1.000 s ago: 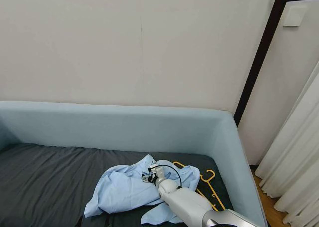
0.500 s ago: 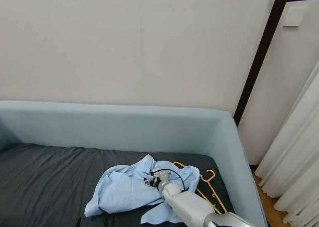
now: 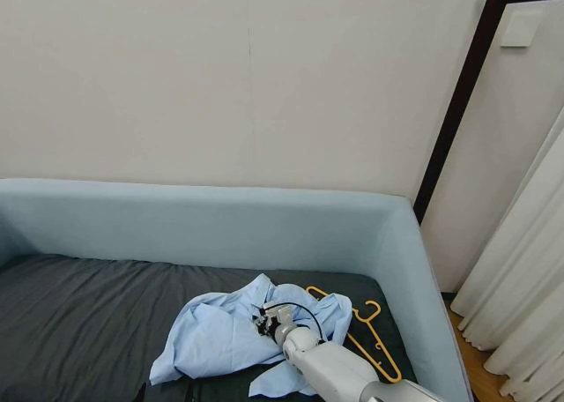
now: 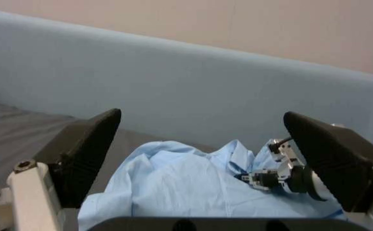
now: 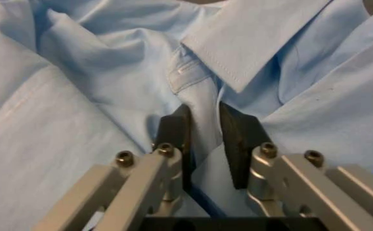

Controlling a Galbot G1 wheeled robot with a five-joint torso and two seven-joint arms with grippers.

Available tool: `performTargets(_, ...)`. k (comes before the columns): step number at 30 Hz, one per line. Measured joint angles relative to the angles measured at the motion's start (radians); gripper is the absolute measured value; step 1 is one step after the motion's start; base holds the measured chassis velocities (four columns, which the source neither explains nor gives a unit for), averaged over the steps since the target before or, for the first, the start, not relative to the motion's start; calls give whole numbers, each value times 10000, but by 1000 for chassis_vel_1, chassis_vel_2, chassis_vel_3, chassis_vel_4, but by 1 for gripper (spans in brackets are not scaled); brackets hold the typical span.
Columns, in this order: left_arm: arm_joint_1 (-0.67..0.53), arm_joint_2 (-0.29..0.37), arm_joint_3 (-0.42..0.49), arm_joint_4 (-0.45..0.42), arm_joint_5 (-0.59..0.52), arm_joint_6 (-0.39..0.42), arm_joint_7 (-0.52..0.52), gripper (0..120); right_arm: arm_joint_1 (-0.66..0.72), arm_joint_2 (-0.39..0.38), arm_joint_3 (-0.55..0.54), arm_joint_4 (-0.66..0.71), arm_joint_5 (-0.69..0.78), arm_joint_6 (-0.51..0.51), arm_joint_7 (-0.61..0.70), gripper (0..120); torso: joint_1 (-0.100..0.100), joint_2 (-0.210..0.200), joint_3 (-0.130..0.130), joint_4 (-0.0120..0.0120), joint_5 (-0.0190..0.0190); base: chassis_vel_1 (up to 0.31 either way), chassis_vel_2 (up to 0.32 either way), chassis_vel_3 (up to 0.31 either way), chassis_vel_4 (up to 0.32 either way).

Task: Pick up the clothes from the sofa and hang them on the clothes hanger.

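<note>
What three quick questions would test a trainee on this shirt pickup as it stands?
1. True or false: the right gripper is closing on a fold of the shirt next to its collar.
2. Where is the hanger? A: on the sofa beside the shirt. B: on the wall. C: in the left gripper.
3. Fill in: the left gripper's fingers are ____.
Key: 1 true; 2 A; 3 open.

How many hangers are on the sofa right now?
1. An orange hanger lies on the sofa seat toward the robot's right, next to the blue shirt and partly tucked under it. The crumpled shirt could be hiding another.
</note>
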Motion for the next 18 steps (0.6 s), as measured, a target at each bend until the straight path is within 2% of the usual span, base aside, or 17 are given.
performTargets(3, -10, -9, 13, -4, 0, -1, 0, 100, 27, 1, -3, 188, 52, 6, -60, 2, 0, 0, 0, 0, 0, 0, 0, 0, 0)
performTargets(13, -13, 33, 14, -5, 11, -5, -1, 100, 116, -5, 205, 1005, 111, 203, -188, 0, 0, -1, 1, -2, -1, 0, 0, 0, 0)
performTargets(15, -48, 79, 10, 3, 13, -7, -35, 100, 127, -319, 155, 2095, 280, 178, -210, 0, 0, 0, 1, 14, 7, 0, 0, 0, 0)
performTargets(17, -145, 136, 12, 23, -14, 50, -156, 100, 121, -1100, 18, 3412, 400, 108, -204, 0, 0, 0, 0, 6, 3, 0, 0, 0, 0)
performTargets(18, -145, 136, 12, 23, -14, 50, -156, 100, 121, -1100, 18, 3412, 400, 108, -204, 0, 0, 0, 0, 6, 3, 0, 0, 0, 0)
